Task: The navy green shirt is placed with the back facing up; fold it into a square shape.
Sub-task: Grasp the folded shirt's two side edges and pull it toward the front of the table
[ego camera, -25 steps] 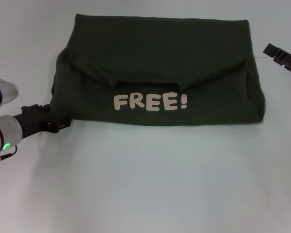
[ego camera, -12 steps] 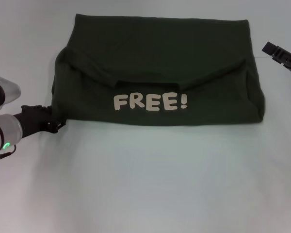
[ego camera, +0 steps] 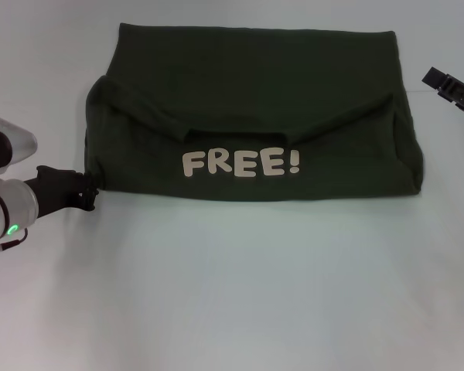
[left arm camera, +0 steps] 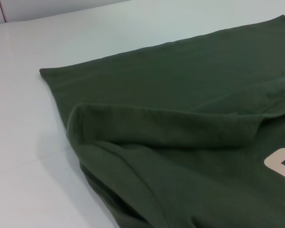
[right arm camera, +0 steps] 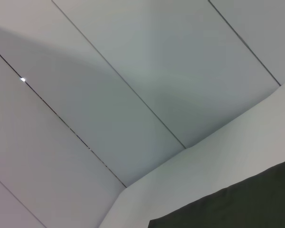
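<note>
The navy green shirt [ego camera: 255, 100] lies folded into a wide band across the far half of the table, with the cream word "FREE!" [ego camera: 240, 163] on its near flap. My left gripper [ego camera: 89, 197] sits low on the table right at the shirt's near left corner. Off the shirt's far right corner, apart from the cloth, hovers my right gripper [ego camera: 451, 86]. The left wrist view looks along the folded left edge of the shirt [left arm camera: 180, 95] and catches part of the print [left arm camera: 282, 164]. A dark corner of the shirt [right arm camera: 237, 204] shows in the right wrist view.
The white table [ego camera: 240, 294] stretches bare in front of the shirt. A grey panelled wall [right arm camera: 133, 71] fills most of the right wrist view.
My left gripper has stayed in place and is closing its jaws at the shirt's near left corner. The right gripper has stayed in place. The shirt has stayed put.
</note>
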